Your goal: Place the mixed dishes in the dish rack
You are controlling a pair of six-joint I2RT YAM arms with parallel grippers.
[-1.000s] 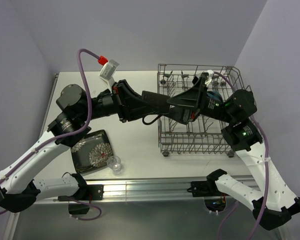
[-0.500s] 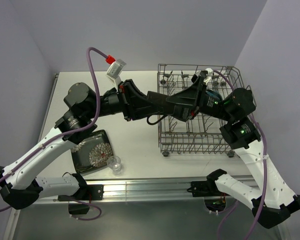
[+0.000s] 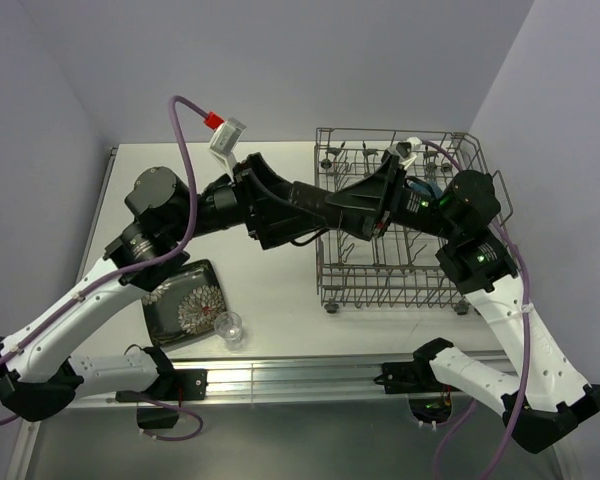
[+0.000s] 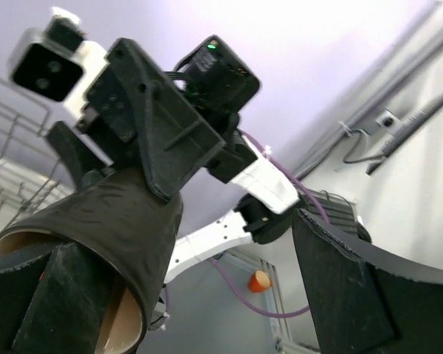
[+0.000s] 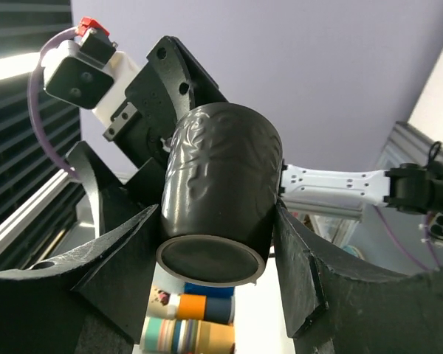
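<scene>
- Dark brown and glossy, with a raised pattern on its wall, the mug point(image 5: 221, 192) hung in the air where the two arms met, above the left part of the dish rack point(image 3: 390, 292).
- Its flat base faced the right wrist camera, and its tan inside faced the left wrist camera.
- On that mug the right gripper point(image 5: 215, 217) was clamped, with one finger pressed against each side of the wall.
- Across from it, the left gripper point(image 4: 199, 295) stood spread wide. One finger point(image 4: 59, 295) lay at the mug's mouth. The other was well apart from the mug and touched nothing.
- From above, the mug was mostly hidden among the black gripper bodies over the rack's left half.
- Grey and wiry, the rack stood on the right side of the white table point(image 3: 280, 290), with its tines upright and small wheels at its near corners.
- Near the left front of the table the square black floral plate point(image 3: 185, 303) lay flat.
- Just beside the plate's near right corner stood the small clear glass point(image 3: 228, 325). Whether the two touched could not be told.
- Both the plate and the glass were well apart from the rack.
</scene>
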